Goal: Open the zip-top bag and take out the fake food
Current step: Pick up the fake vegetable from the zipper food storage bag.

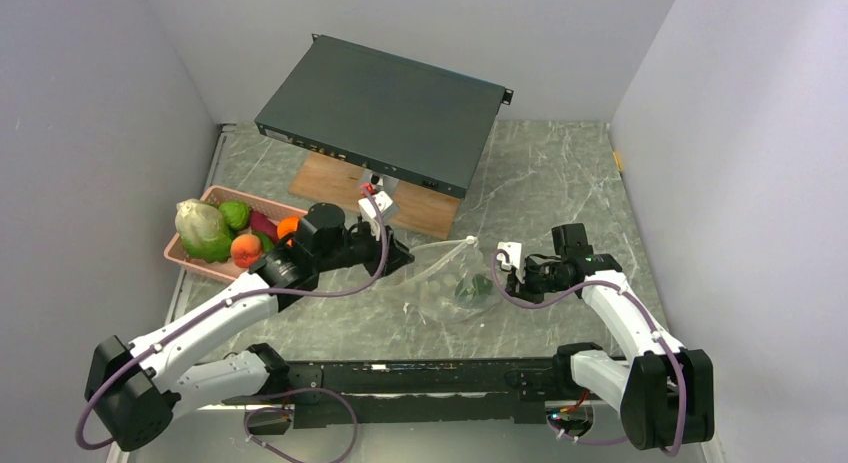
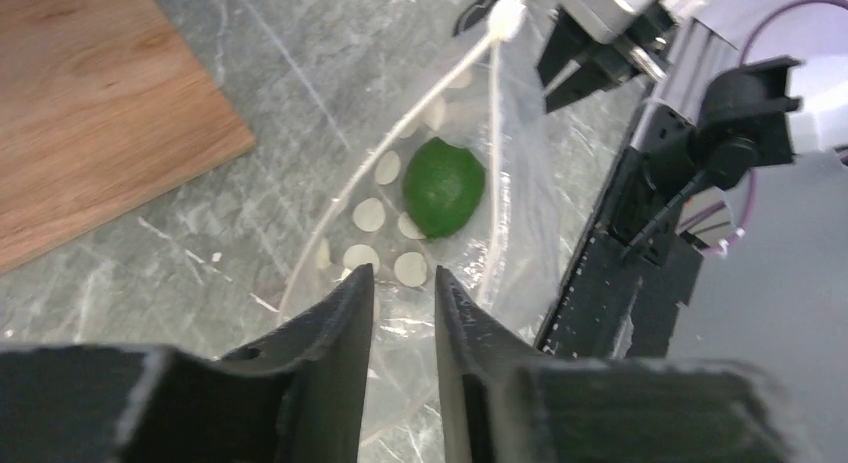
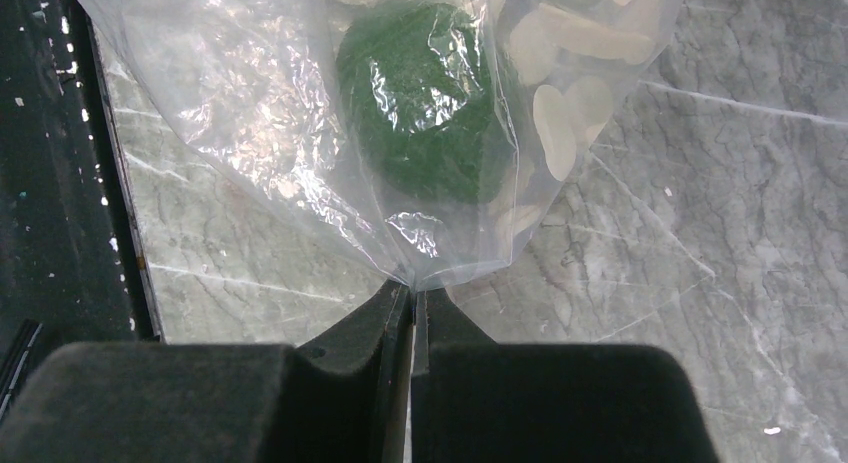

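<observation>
Plastic, clear and crinkly, makes the bag (image 1: 440,273). It lies on the grey table (image 1: 560,183) between the two grippers. Its long side runs left to right, from one gripper to the other. Its mouth points at the left gripper (image 2: 403,283) and gapes wide. The two halves of the zip (image 2: 493,163) spread apart and meet at the white slider (image 2: 507,18) at the far end. One green lime (image 2: 444,186) sits inside, near the bag's shut end.

The left arm (image 1: 215,318) reaches out from its base with a bent elbow. Its gripper points right, high over the table, at the bag's mouth. Its fingers stand a little apart. Bag plastic shows in the gap, but I can't tell if they touch it.

The right arm (image 1: 620,313) folds up from its base, and the right gripper (image 3: 412,298) points left. Its fingers are pressed together on the bag's shut end and pinch the plastic.

More toy fruit (image 1: 215,233) fills the pink basket (image 1: 200,268) beside the left arm.
</observation>
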`<state>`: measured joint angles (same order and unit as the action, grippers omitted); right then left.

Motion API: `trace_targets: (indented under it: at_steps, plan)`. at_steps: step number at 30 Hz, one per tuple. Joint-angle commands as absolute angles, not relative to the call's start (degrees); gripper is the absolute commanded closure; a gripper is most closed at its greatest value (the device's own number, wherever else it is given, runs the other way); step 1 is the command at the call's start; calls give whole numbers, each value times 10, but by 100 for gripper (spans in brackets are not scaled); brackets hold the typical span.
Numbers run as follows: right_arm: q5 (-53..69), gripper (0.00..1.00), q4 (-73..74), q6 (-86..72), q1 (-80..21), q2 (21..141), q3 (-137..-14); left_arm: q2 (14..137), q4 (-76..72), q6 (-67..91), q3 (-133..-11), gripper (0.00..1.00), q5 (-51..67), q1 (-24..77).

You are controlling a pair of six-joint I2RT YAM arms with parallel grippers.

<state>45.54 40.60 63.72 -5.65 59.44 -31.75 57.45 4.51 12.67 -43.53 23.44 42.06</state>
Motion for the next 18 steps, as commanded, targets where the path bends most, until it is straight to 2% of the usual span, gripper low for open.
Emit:
trace_targets:
  at_steps: [1,3,7,13,18]
  plan:
    - [482,94,411,656,-53,586,-318,590,54,91,-475,72,164,422]
    - [483,94,410,656,-54,586,-318,595,54,89,-477,81,158,422]
    - [483,94,410,656,-54,584,-318,616,59,97,-485,92,188,423]
    - [483,94,410,656,-52,584,-318,647,45,122,-459,95,253,424]
    - [485,94,412,658,-53,585,-318,656,-15,134,-415,93,246,438]
